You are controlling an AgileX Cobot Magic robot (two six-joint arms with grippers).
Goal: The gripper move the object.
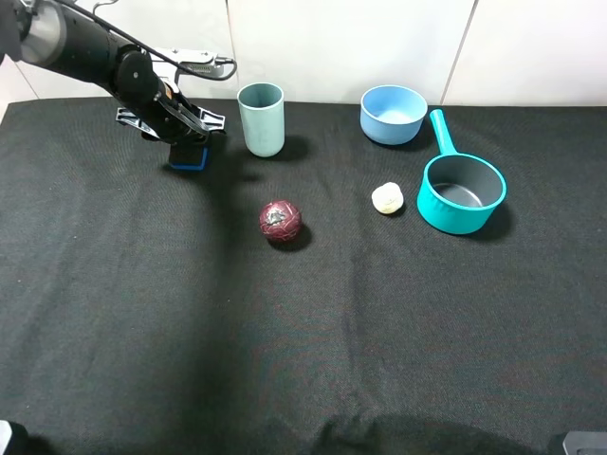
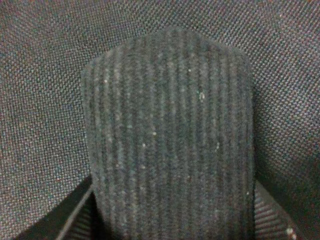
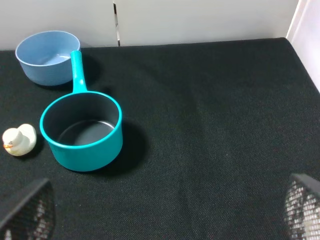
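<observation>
Black woven cloth covers the bench [image 1: 313, 351], with white wall panels behind its far edge. At the far left, the left end effector [image 1: 188, 144] reaches down from its dark arm and is closed on the sponge [image 1: 189, 157], whose blue base shows just beneath the black fingers. The left wrist view is almost filled by the ribbed black top of the sponge, with a finger [image 2: 75, 220] pressed against each side; whether the block is resting on the cloth or raised just off it cannot be told. Just beside the sponge, toward the middle, stands an upright pale green cup [image 1: 261, 118]. A dark red ball [image 1: 281, 220] lies nearer the front, apart from both. On the right side a light blue bowl [image 1: 393, 114] sits at the back, and a teal saucepan [image 1: 461, 192] stands in front of it with its handle pointing toward the bowl. A small cream lump [image 1: 387, 198] lies just beside the saucepan, on the side facing the ball. The right end effector [image 3: 165, 212] hangs above bare cloth near the saucepan, its mesh-patterned fingers [image 3: 27, 212] spread wide with nothing between them.
</observation>
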